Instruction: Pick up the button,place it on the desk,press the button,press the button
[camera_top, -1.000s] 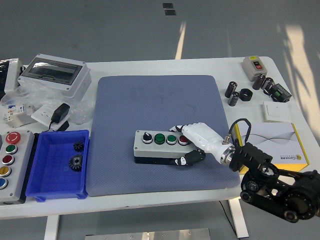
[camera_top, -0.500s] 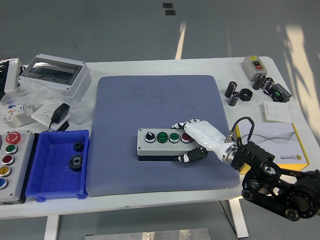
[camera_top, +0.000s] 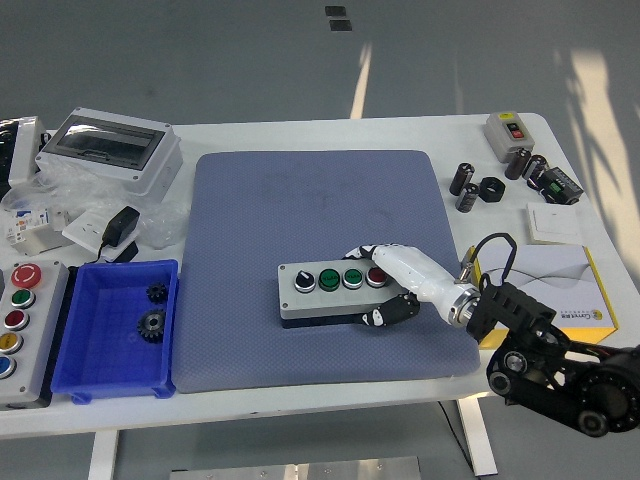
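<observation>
The button box (camera_top: 333, 292) sits a little further right and lower on the grey mat (camera_top: 320, 265) than half a second ago, its dark base still showing. It carries four controls in one row: a black selector knob, two green buttons and one red. Its long axis runs left to right across the desk (camera_top: 400, 135), the red end pointing toward the right hand (camera_top: 395, 283). That white-shelled hand wraps the box's right end, fingers (camera_top: 385, 315) grasping it front and back. To the left, a blue tray (camera_top: 70, 345) holds two black gears. At far right stand a yellow-edged box (camera_top: 560, 285) and several black cylinders (camera_top: 465, 185).
</observation>
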